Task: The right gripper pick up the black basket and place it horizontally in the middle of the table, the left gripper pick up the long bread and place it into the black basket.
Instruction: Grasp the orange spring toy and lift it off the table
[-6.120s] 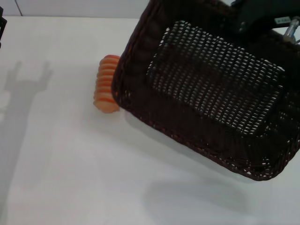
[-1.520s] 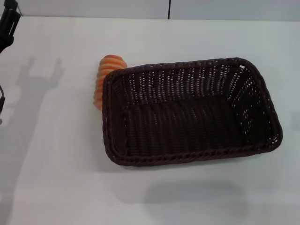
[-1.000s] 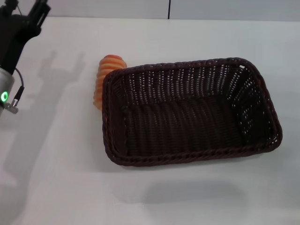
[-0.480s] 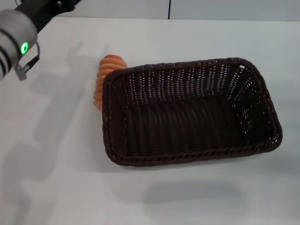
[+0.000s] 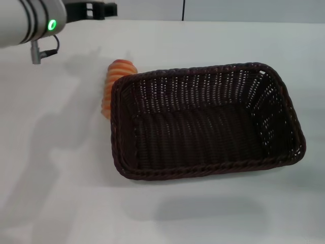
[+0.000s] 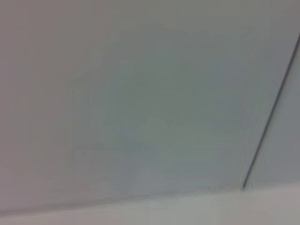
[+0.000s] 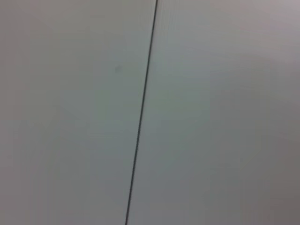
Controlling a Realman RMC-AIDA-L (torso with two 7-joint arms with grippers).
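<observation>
While looking down from the head camera, shows the left gripper [image 5: 94, 10] raised over the far left corner of the table [image 5: 61, 178], pointing right at the end of a silver-grey arm [image 5: 25, 23] with 1 green light [image 5: 52, 24] glowing. Has that claw released, not clenched. Touches nothing on the table. Throws a broad grey shadow [image 5: 56, 127] down the table's left side.

Finds the black basket [image 5: 203, 170] set upright in the middle of the table, long sides running left to right, open top facing up, its woven floor bare.

Places the long bread [image 5: 116, 76] on the tabletop just outside the basket, tight against its far left corner and apparently touching the braided rim. Shows only part of the orange, cream-striped loaf, with the rest hidden behind the basket's left wall. Puts the bread right of and nearer than the left gripper, well apart from it.

Leaves the right gripper outside every view. Gets from its wrist camera only a pale wall [image 7: 211, 112] crossed by 1 thin dark seam [image 7: 140, 112]. Gets much the same from the left wrist camera: pale wall and 1 dark seam.
</observation>
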